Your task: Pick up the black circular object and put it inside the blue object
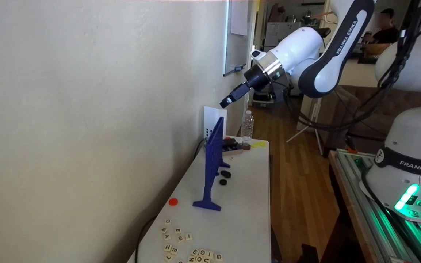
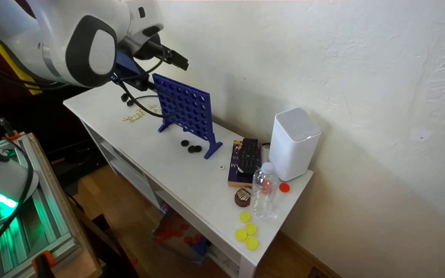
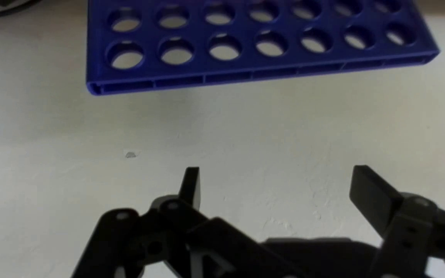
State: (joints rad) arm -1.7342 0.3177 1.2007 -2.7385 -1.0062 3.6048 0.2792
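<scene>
Black discs [image 2: 191, 149], three, small and round, near blue rack [image 1: 213, 157], fingers [image 3: 373, 200] spread wide apart

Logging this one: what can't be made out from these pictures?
Blue rack: wrist view, partly cut off by the top edge.
Black discs: in both exterior views, too small to show any markings.
Lettered tiles: in an exterior view, the lowest cut off by the bottom edge.
Book: in an exterior view, cover partly hidden by the remote.
Person: in an exterior view, face blurred.
</scene>
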